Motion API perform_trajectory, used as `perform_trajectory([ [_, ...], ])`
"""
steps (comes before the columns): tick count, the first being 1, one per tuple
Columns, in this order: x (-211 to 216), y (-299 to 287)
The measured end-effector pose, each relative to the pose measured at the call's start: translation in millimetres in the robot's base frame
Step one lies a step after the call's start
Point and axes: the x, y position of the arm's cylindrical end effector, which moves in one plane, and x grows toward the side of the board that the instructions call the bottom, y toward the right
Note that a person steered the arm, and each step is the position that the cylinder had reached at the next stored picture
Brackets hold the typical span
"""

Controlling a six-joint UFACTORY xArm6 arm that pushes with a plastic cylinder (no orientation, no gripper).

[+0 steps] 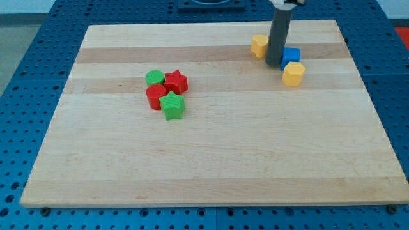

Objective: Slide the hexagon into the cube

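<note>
Far off to the view's left of my tip sits a tight cluster on the desk (211, 160): a green round block (154, 78) at the top, a red star block (176, 82) just beside it, a red block (155, 96) below whose shape I cannot make out, and a green star block (172, 105) at the bottom, all touching or nearly so. Just left of my tip lies a yellow block (259, 46), partly behind the rod. My tip (273, 64) rests on the desk; I have no hand to spread or press together, only this rod. Touching its right side is the blue cube (292, 55). Just below and right sits the yellow hexagon (293, 74), against the cube's lower edge.
</note>
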Motion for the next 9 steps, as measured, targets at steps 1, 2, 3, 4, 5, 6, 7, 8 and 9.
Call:
perform_trajectory([
  [1, 29, -1],
  [2, 54, -1],
  [3, 82, 7],
  [4, 94, 34],
  [5, 90, 35],
  [6, 70, 42],
  [7, 41, 42],
  [8, 7, 42],
  [9, -26, 42],
])
